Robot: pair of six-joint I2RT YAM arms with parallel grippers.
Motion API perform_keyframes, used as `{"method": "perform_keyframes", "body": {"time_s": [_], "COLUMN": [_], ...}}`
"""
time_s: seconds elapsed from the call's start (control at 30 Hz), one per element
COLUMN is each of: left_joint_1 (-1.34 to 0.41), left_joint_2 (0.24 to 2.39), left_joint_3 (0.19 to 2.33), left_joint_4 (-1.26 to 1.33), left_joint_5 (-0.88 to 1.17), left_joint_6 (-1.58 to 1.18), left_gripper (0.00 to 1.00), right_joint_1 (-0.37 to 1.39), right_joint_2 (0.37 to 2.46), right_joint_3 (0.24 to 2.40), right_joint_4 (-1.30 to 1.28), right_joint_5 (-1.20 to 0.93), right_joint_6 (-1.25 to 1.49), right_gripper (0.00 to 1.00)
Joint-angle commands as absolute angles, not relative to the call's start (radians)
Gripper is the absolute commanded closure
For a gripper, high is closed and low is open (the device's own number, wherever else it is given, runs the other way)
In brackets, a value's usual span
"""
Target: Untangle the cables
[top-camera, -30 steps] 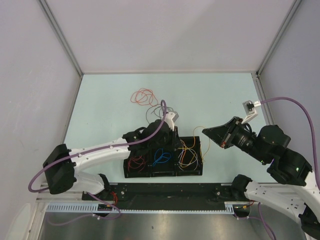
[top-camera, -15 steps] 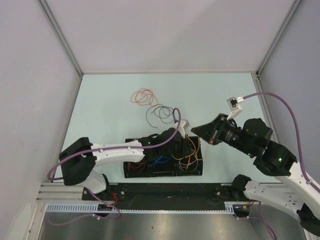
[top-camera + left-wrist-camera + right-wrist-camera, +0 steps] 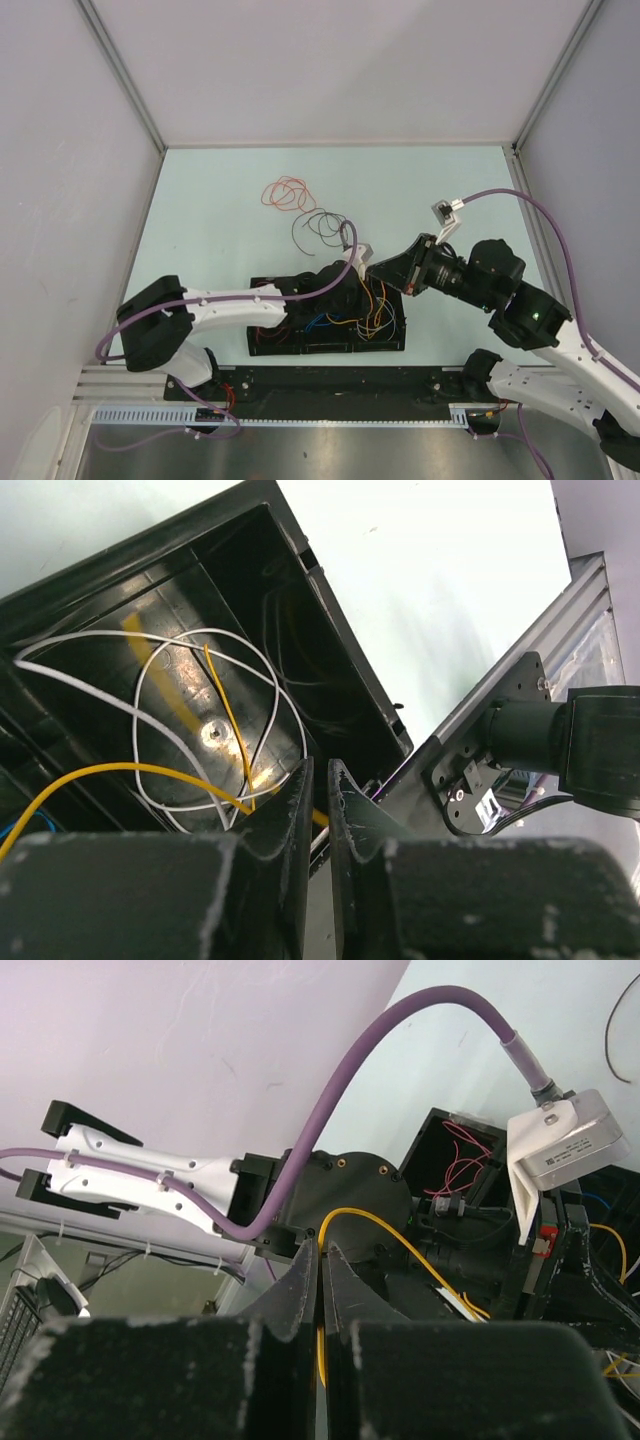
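Many limp, light, snag-prone cables (image 3: 378, 318); right tool (image 3: 321, 1252) pinches a yellow strand (image 3: 345, 1210), left tool (image 3: 320, 770) is pressed together; likely best gripped on a free loop.

The desk (image 3: 220, 200) is a smooth, matt, pale green sheet. The black tray (image 3: 340, 650) is hard plastic, glossy enough inside to throw pale glints. The yellow wire (image 3: 120, 770) and white wire (image 3: 100, 633) have a smooth, faintly shiny plastic coating. The left claw (image 3: 318, 780) and right claw (image 3: 321, 1260) are matt black, grainy and flecked with pale scuffs. The arm shell (image 3: 150, 1182) is glossy white plastic. The plate (image 3: 300, 455) along the desk's near edge is brushed metal.
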State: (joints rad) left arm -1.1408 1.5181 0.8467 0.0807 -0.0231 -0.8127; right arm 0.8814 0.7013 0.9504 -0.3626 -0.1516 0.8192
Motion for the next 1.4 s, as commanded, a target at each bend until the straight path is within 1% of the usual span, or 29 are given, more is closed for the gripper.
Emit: {"method": "perform_keyframes", "body": {"time_s": [0.0, 0.13, 0.17, 0.27, 0.37, 0.47, 0.5, 0.57, 0.6, 0.7, 0.8, 0.93, 1.0, 1.2, 1.37], "left_joint_1": [-1.144, -1.144, -1.144, -1.144, -1.144, -1.144, -1.144, -1.144, -1.144, -1.144, -1.144, -1.144, -1.143, -1.143, -1.144], "left_joint_2": [1.463, 1.459, 1.457, 1.456, 1.459, 1.457, 1.456, 1.45, 1.447, 1.439, 1.433, 1.394, 1.373, 1.299, 1.262], "left_joint_3": [0.836, 0.844, 0.85, 0.868, 0.897, 0.937, 0.949, 0.983, 0.994, 1.045, 1.107, 1.15, 1.134, 1.023, 0.92], "left_joint_4": [0.106, 0.091, 0.078, 0.058, 0.022, -0.04, -0.057, -0.112, -0.132, -0.218, -0.34, -0.5, -0.564, -0.617, -0.543], "left_joint_5": [-0.051, -0.06, -0.063, -0.071, -0.077, -0.104, -0.115, -0.139, -0.167, -0.236, -0.297, -0.426, -0.451, -0.436, -0.377], "left_joint_6": [-0.83, -0.822, -0.821, -0.815, -0.807, -0.792, -0.775, -0.762, -0.749, -0.729, -0.723, -0.747, -0.781, -0.87, -0.896], "left_gripper": [0.85, 0.85, 0.85, 0.85, 0.84, 0.75, 0.64, 0.54, 0.47, 0.36, 0.32, 0.31, 0.32, 0.39, 0.41], "right_joint_1": [0.885, 0.885, 0.884, 0.862, 0.821, 0.793, 0.792, 0.79, 0.79, 0.792, 0.79, 0.79, 0.787, 0.775, 0.772], "right_joint_2": [0.683, 0.66, 0.652, 0.62, 0.615, 0.638, 0.644, 0.661, 0.666, 0.666, 0.666, 0.67, 0.672, 0.686, 0.709], "right_joint_3": [0.928, 0.925, 0.925, 0.925, 0.925, 0.925, 0.923, 0.919, 0.914, 0.902, 0.899, 0.899, 0.899, 0.9, 0.899], "right_joint_4": [-0.29, -0.426, -0.458, -0.567, -0.638, -0.687, -0.696, -0.707, -0.709, -0.706, -0.703, -0.701, -0.701, -0.7, -0.689], "right_joint_5": [-0.183, -0.08, -0.013, 0.101, 0.114, 0.114, 0.114, 0.114, 0.114, 0.117, 0.118, 0.121, 0.129, 0.133, 0.124], "right_joint_6": [0.822, 0.801, 0.799, 0.801, 0.792, 0.785, 0.782, 0.775, 0.773, 0.77, 0.765, 0.752, 0.746, 0.729, 0.715], "right_gripper": [1.0, 1.0, 1.0, 1.0, 1.0, 1.0, 1.0, 1.0, 1.0, 1.0, 1.0, 1.0, 1.0, 1.0, 1.0]}}
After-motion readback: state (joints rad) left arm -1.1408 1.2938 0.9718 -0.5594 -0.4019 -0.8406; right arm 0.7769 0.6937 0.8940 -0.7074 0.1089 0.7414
